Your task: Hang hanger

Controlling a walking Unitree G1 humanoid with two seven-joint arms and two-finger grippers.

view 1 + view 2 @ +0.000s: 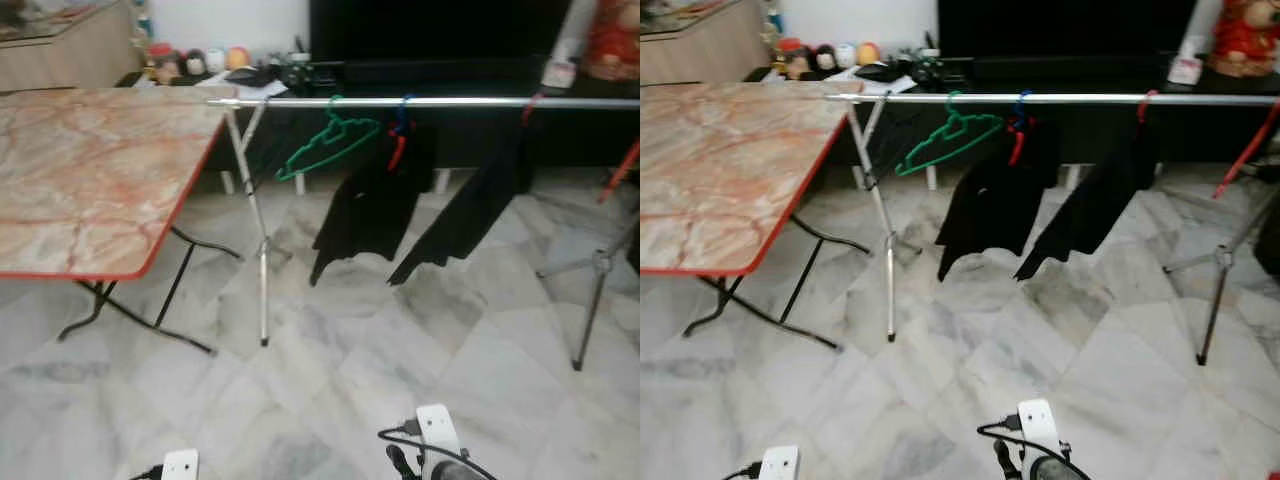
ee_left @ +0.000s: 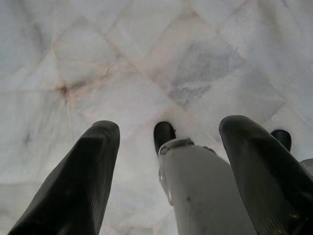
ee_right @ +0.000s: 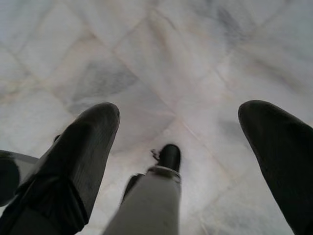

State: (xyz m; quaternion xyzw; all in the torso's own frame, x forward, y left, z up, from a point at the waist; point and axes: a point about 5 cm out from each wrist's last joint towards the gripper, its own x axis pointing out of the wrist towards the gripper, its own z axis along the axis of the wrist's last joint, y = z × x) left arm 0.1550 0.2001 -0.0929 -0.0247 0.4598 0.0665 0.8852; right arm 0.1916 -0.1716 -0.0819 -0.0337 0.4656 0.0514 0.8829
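A green hanger [image 1: 327, 143] hangs empty and tilted on the silver rail [image 1: 440, 102] of a drying rack, near the rail's left end. To its right two black garments [image 1: 375, 205] hang from a blue and red hanger and a red hanger. Both arms hang low at my sides. My left gripper [image 2: 168, 129] is open over the marble floor, with nothing between its fingers. My right gripper [image 3: 178, 117] is open too and holds nothing. My own leg and foot show between the fingers in each wrist view.
A folding table [image 1: 90, 180] with a marble-pattern top and red edge stands at the left, close to the rack's left legs [image 1: 260, 250]. Behind the rail is a dark TV cabinet [image 1: 450, 40] with small items on a low shelf. Marble floor [image 1: 330, 400] lies between me and the rack.
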